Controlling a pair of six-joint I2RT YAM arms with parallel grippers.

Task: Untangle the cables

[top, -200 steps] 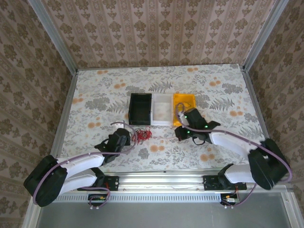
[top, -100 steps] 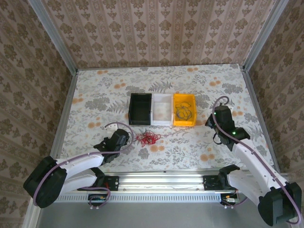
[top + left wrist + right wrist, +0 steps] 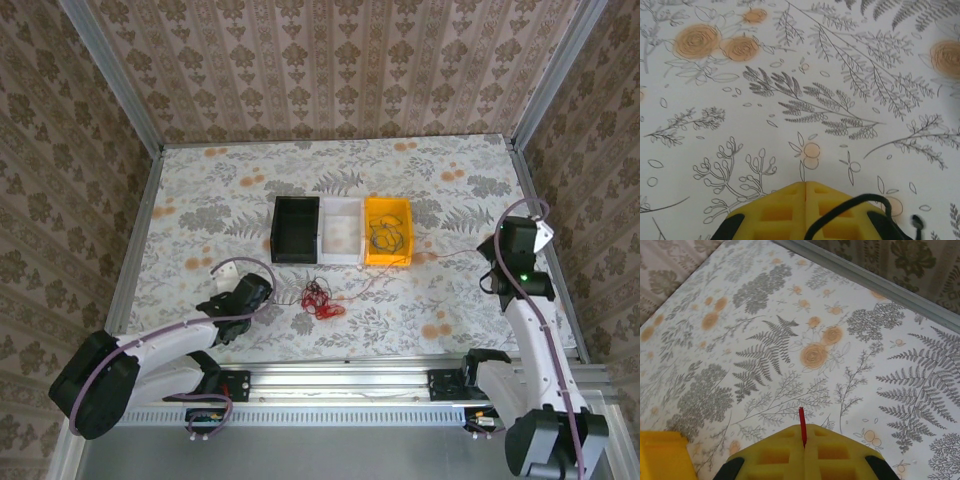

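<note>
Low and left of centre in the top view, your left hand (image 3: 262, 290) was closed, with a dark wire (image 3: 855, 202) looping over one pad; I could not tell whether it was pinched. Just right of it, the cables (image 3: 320, 298) lay bunched on the counter (image 3: 200, 200). Near the right edge, your right hand (image 3: 495, 250) was clamped on a red wire (image 3: 802, 422) stretched from that bunch. Beyond stood three bins (image 3: 340, 230).

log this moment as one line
left fingers shut, beside bunch | right fingers shut on red cable, stretched to bunch | untangling not done
</note>
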